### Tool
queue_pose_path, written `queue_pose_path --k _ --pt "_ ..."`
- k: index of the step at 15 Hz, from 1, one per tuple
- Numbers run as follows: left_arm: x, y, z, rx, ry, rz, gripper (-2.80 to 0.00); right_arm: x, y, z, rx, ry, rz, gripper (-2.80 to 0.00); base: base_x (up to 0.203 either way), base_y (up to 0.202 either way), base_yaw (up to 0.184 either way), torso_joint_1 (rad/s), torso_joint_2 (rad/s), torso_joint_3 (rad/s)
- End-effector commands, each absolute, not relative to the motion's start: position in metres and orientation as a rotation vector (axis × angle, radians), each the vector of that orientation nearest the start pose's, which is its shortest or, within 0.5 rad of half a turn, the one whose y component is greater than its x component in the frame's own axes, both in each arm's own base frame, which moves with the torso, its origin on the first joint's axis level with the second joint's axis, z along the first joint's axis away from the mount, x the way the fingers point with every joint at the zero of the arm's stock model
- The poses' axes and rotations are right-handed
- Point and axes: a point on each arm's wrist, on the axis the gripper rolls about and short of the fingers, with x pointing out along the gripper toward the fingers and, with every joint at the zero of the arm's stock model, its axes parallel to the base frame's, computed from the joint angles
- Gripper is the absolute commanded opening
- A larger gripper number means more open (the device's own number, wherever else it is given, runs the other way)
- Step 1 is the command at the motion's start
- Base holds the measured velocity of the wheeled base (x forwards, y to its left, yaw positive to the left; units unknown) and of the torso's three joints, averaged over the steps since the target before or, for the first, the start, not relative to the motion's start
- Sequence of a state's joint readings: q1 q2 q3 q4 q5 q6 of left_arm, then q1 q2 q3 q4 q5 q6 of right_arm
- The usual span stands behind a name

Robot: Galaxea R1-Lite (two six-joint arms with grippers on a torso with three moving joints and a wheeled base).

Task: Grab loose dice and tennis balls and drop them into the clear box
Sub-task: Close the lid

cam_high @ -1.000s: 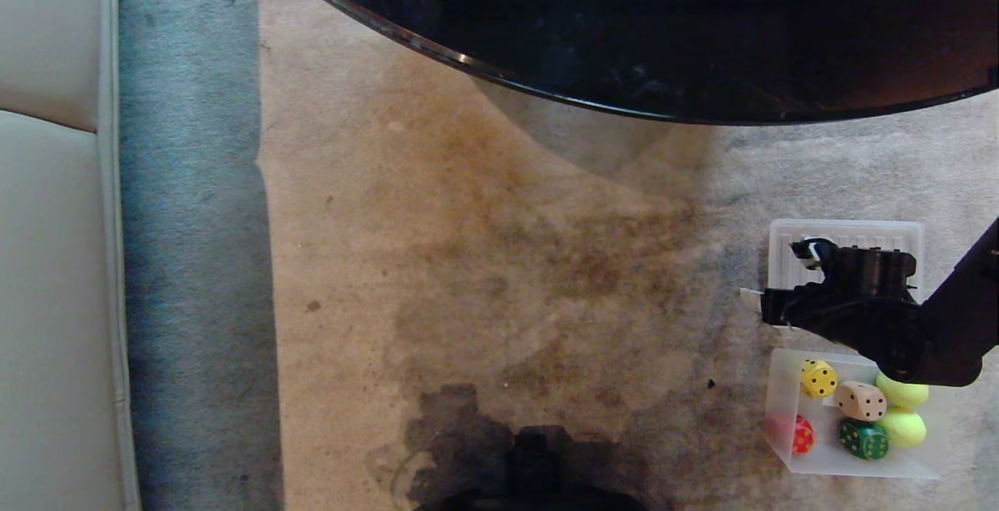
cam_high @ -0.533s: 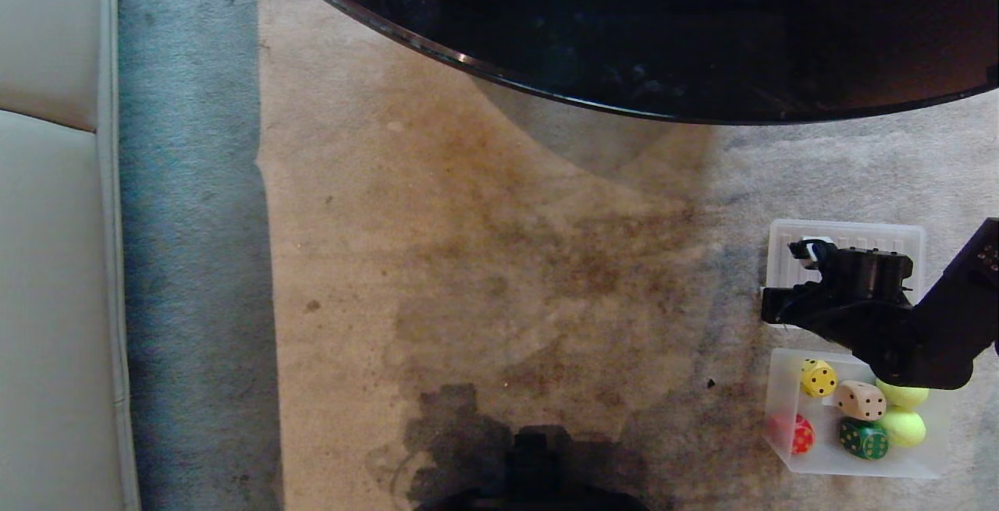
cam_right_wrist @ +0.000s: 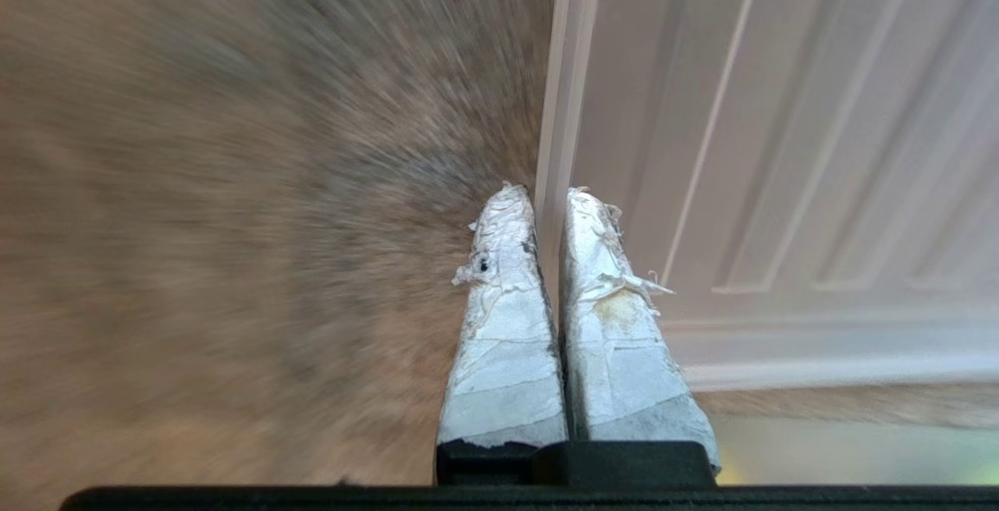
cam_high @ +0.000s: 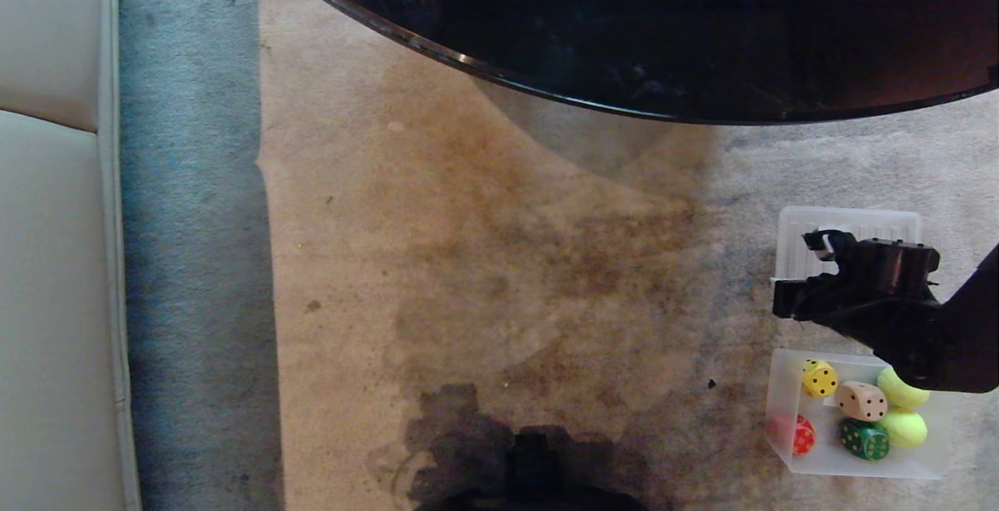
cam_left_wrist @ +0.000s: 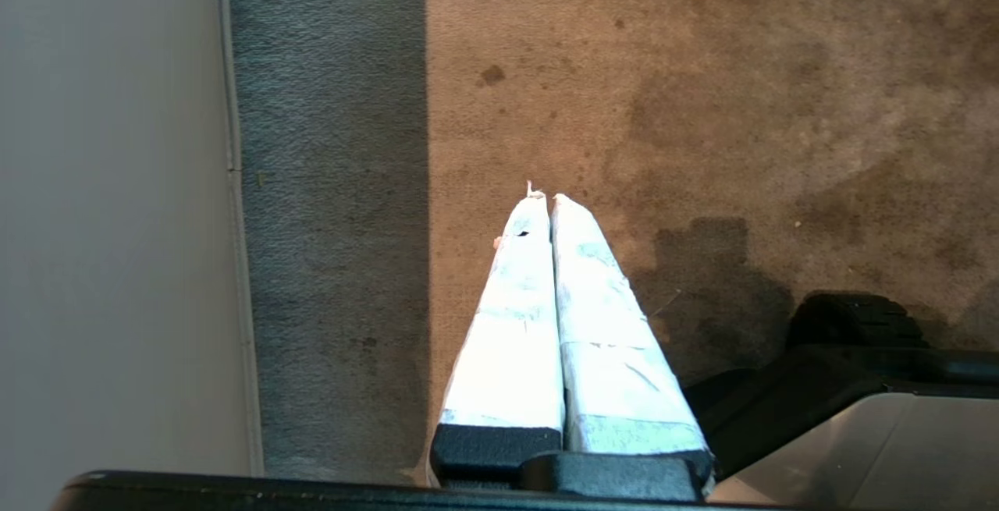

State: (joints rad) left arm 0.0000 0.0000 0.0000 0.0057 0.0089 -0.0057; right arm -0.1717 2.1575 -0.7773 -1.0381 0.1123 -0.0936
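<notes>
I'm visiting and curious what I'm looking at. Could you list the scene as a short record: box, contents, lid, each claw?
clear box: on the carpet, open
inside: yellow die, tan die, red die, green die, two tennis balls
lid: ribbed, beside the box
right claw: shut on the lid's edge
left claw: shut, empty, above the carpet

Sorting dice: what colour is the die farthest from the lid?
Green with pale pips, clearest in the head view.
</notes>
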Motion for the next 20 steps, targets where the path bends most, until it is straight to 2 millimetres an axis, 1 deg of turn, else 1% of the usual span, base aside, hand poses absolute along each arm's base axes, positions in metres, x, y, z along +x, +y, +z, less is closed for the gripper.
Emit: queue_pose_path --k 1,4,5,7,8,9,10,11,12,13,14,15,16,17,18,19,20 --pt "-0.023 0.0 0.075 -0.006 0.006 0.009 -2.8 0.345 -0.058 0.1 -0.059 0.252 -0.048 -2.8 0.0 0.0 0.0 0.0 0.0 0.0" --pt "-0.023 0.0 0.075 -0.008 0.006 0.009 -2.8 0.313 -0.052 0.137 -0.076 0.225 -0.049 -2.8 0.0 0.0 0.0 0.0 0.0 0.0" --pt "-0.023 0.0 0.075 -0.008 0.006 0.009 -2.8 0.305 -0.051 0.144 -0.082 0.234 -0.049 -2.8 0.0 0.0 0.0 0.0 0.0 0.0" --pt "-0.023 0.0 0.075 -0.006 0.006 0.009 -2.8 0.298 -0.05 0.143 -0.091 0.273 -0.052 -2.8 0.0 0.0 0.0 0.0 0.0 0.0" --pt "-0.023 0.0 0.075 -0.008 0.006 0.009 -2.8 0.289 -0.049 0.148 -0.104 0.288 -0.061 -2.8 0.0 0.0 0.0 0.0 0.0 0.0" --pt "-0.023 0.0 0.075 -0.008 0.006 0.009 -2.8 0.276 -0.048 0.16 -0.12 0.281 -0.072 -2.8 0.0 0.0 0.0 0.0 0.0 0.0" --pt "-0.023 0.0 0.075 -0.006 0.006 0.009 -2.8 0.263 -0.047 0.164 -0.127 0.3 -0.08 -2.8 0.0 0.0 0.0 0.0 0.0 0.0" --pt "-0.023 0.0 0.075 -0.006 0.006 0.009 -2.8 0.246 -0.046 0.167 -0.129 0.332 -0.089 -2.8 0.0 0.0 0.0 0.0 0.0 0.0" --pt "-0.023 0.0 0.075 -0.006 0.006 0.009 -2.8 0.234 -0.045 0.161 -0.128 0.392 -0.095 -2.8 0.0 0.0 0.0 0.0 0.0 0.0" --pt "-0.023 0.0 0.075 -0.006 0.006 0.009 -2.8 0.232 -0.046 0.159 -0.129 0.407 -0.102 -2.8 0.0 0.0 0.0 0.0 0.0 0.0" --pt "-0.023 0.0 0.075 -0.006 0.006 0.009 -2.8 0.224 -0.047 0.158 -0.127 0.424 -0.116 -2.8 0.0 0.0 0.0 0.0 0.0 0.0" --pt "-0.023 0.0 0.075 -0.006 0.006 0.009 -2.8 0.208 -0.047 0.159 -0.125 0.433 -0.139 -2.8 0.0 0.0 0.0 0.0 0.0 0.0" --pt "-0.023 0.0 0.075 -0.006 0.006 0.009 -2.8 0.197 -0.047 0.155 -0.121 0.458 -0.159 -2.8 0.0 0.0 0.0 0.0 0.0 0.0" --pt "-0.023 0.0 0.075 -0.006 0.006 0.009 -2.8 0.192 -0.048 0.151 -0.116 0.49 -0.175 -2.8 0.0 0.0 0.0 0.0 0.0 0.0" --pt "-0.023 0.0 0.075 -0.008 0.006 0.009 -2.8 0.185 -0.048 0.138 -0.104 0.55 -0.184 -2.8 0.0 0.0 0.0 0.0 0.0 0.0" --pt "-0.023 0.0 0.075 -0.006 0.006 0.009 -2.8 0.183 -0.049 0.128 -0.094 0.598 -0.189 -2.8 0.0 0.0 0.0 0.0 0.0 0.0" --pt "-0.023 0.0 0.075 -0.006 0.006 0.009 -2.8 0.183 -0.049 0.127 -0.092 0.606 -0.191 -2.8 0.0 0.0 0.0 0.0 0.0 0.0"
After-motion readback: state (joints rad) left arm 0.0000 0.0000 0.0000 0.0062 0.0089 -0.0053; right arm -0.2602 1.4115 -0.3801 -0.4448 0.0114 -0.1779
